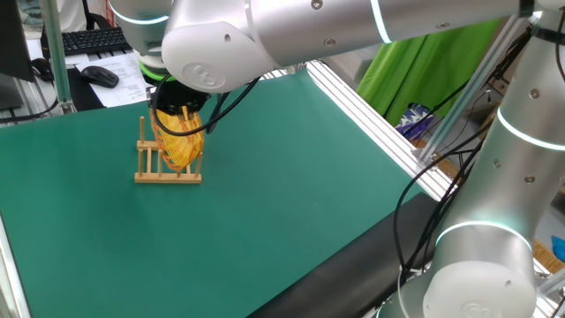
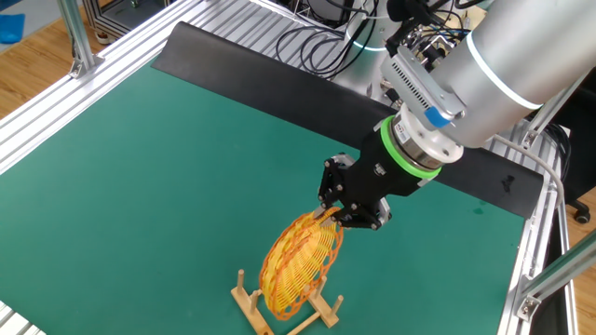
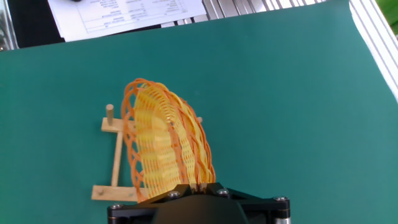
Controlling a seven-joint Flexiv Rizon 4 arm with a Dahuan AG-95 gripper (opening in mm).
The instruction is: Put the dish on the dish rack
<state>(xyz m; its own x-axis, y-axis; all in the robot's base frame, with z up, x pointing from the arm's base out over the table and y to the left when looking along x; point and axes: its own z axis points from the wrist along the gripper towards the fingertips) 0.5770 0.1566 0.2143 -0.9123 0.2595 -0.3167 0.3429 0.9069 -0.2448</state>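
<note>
The dish [image 1: 179, 141] [image 2: 298, 262] [image 3: 165, 146], a yellow-orange woven plate, stands on edge in the dish rack [image 1: 168, 177] [image 2: 247, 300] [image 3: 115, 155], a small light-wood rack with upright pegs. It leans slightly between the pegs. My gripper [image 1: 181, 110] [image 2: 331, 216] [image 3: 199, 185] is right above the rack, and its black fingers pinch the dish's top rim. In the hand view the rim strands sit between the two fingertips. The dish hides part of the rack's pegs.
Green mat [image 1: 291, 203] covers the table. Aluminium frame rails [image 1: 380, 132] run along its edge. A keyboard [image 1: 88, 40], a mouse [image 1: 100, 76] and papers [image 3: 130, 15] lie beyond the far side. A black strip [image 2: 233, 65] borders the mat near the arm's base.
</note>
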